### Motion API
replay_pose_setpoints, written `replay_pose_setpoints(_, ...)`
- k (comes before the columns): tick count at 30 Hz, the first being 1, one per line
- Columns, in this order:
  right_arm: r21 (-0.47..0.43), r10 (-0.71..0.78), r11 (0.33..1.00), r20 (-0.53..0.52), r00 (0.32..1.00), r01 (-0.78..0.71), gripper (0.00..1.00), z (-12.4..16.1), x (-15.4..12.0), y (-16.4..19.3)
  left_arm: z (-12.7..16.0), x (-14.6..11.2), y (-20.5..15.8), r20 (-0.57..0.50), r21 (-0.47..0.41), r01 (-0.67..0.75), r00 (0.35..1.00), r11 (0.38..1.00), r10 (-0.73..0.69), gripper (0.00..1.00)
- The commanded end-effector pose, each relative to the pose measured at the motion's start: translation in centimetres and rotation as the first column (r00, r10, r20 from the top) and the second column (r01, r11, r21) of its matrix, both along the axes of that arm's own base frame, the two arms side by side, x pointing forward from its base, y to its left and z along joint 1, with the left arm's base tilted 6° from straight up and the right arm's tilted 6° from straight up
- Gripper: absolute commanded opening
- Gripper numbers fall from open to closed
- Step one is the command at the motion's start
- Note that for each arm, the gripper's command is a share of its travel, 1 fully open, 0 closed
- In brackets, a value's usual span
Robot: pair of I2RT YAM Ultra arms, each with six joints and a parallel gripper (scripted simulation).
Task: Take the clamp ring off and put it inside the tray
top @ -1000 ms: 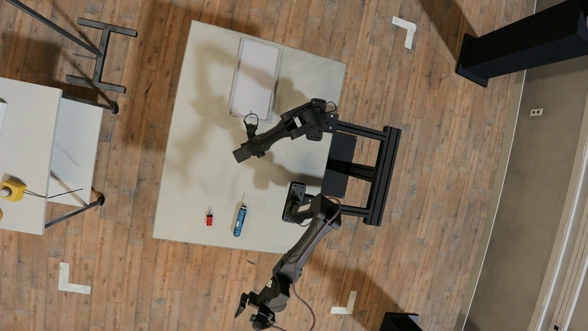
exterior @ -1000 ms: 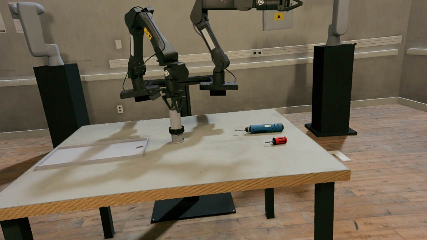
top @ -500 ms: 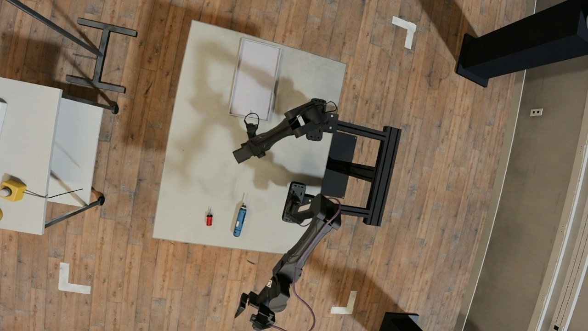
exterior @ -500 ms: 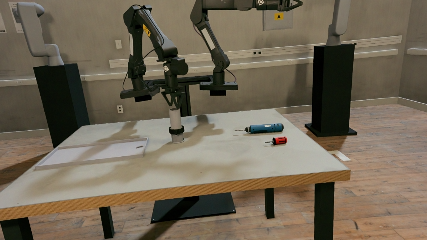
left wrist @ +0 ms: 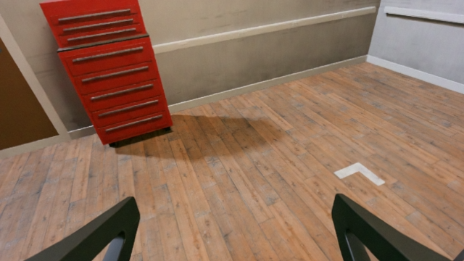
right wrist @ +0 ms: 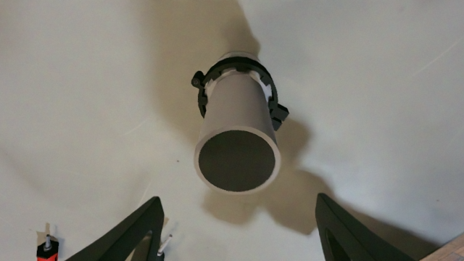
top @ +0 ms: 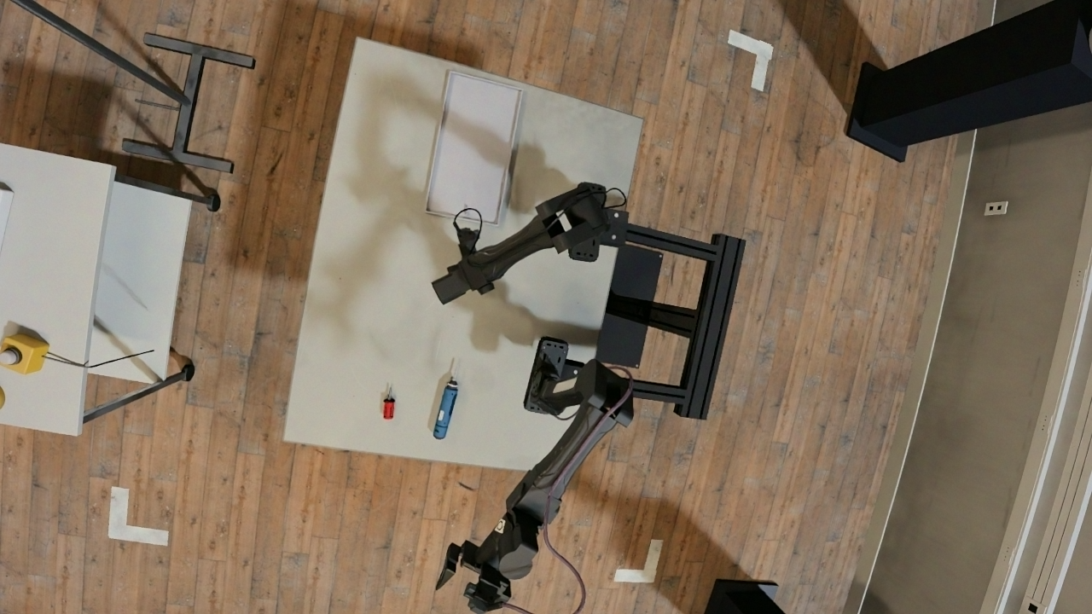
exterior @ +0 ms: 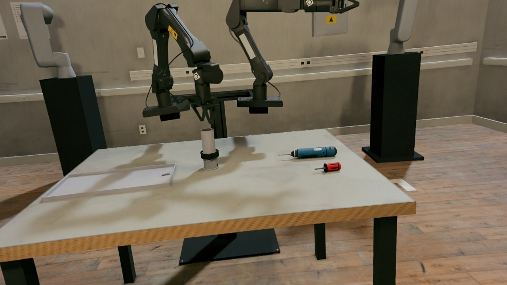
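Red cabinet [left wrist: 116, 76] (left wrist view only).

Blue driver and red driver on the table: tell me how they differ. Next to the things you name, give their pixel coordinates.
The blue driver [top: 445, 410] [exterior: 315, 152] [right wrist: 166, 243] is clearly longer than the red driver [top: 388, 408] [exterior: 331, 166] [right wrist: 47, 258]. The blue driver's handle carries a pale label; the red driver's handle shows dark slots instead. Both lie on their sides on the table [top: 351, 305] [exterior: 248, 198] [right wrist: 109, 72], shafts pointing roughly the same way.
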State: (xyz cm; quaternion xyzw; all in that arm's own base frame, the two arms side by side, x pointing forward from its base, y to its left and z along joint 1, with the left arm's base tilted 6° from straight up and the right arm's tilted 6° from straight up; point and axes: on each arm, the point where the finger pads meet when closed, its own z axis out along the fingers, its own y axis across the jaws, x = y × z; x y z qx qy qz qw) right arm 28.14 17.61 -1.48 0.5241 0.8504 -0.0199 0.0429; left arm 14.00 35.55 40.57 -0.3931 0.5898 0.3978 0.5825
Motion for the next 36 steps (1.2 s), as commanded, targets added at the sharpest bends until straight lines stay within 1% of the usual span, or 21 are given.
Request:
replay_pose_setpoints(1, 0.020, 0.009, 1.000, 0.037, 0.999, -0.009, 0.80, 2.4, 0.6, 1.2, 0.8, -0.3, -0.1, 0.018, 0.016, -0.013, 1.000, 1.000, 0.013, 1.00)
replay_pose_setpoints(6, 0.020, 0.009, 1.000, 0.037, 0.999, -0.009, 0.80, 3.5, 0.5, 1.2, 0.8, -0.3, -0.1, 0.018, 0.016, -0.013, 1.000, 1.000, 0.013, 1.00)
replay_pose_setpoints(9, 0.005, 0.010, 1.000, 0.015, 1.000, -0.010, 0.80, 2.6, 0.3, 1.0, 0.8, -0.3, -0.1, 0.018, 0.016, -0.013, 1.000, 1.000, 0.013, 1.00)
replay_pose_setpoints(11, 0.005, 0.010, 1.000, 0.015, 1.000, -0.010, 0.80, 2.6, 0.3, 1.0, 0.8, -0.3, -0.1, 0.018, 0.016, -0.013, 1.000, 1.000, 0.013, 1.00)
replay_pose_setpoints(13, 0.020, 0.009, 1.000, 0.037, 0.999, -0.010, 0.80, 3.9, 0.5, 1.2, 0.8, -0.3, -0.1, 0.018, 0.016, -0.013, 1.000, 1.000, 0.013, 1.00)
replay_pose_setpoints(23, 0.020, 0.009, 1.000, 0.037, 0.999, -0.009, 0.80, 6.0, 0.3, 1.3, 0.8, -0.3, -0.1, 0.018, 0.016, -0.013, 1.000, 1.000, 0.013, 1.00)
replay_pose_setpoints(26, 0.004, 0.010, 1.000, 0.014, 1.000, -0.011, 0.80, 5.1, 0.1, 1.2, 0.8, -0.3, -0.1, 0.018, 0.016, -0.013, 1.000, 1.000, 0.013, 1.00)
replay_pose_setpoints(36, 0.006, 0.006, 1.000, 0.013, 1.000, -0.006, 0.80, 4.9, 0.0, 0.8, 0.8, -0.3, -0.1, 0.018, 0.016, -0.013, 1.000, 1.000, 0.013, 1.00)
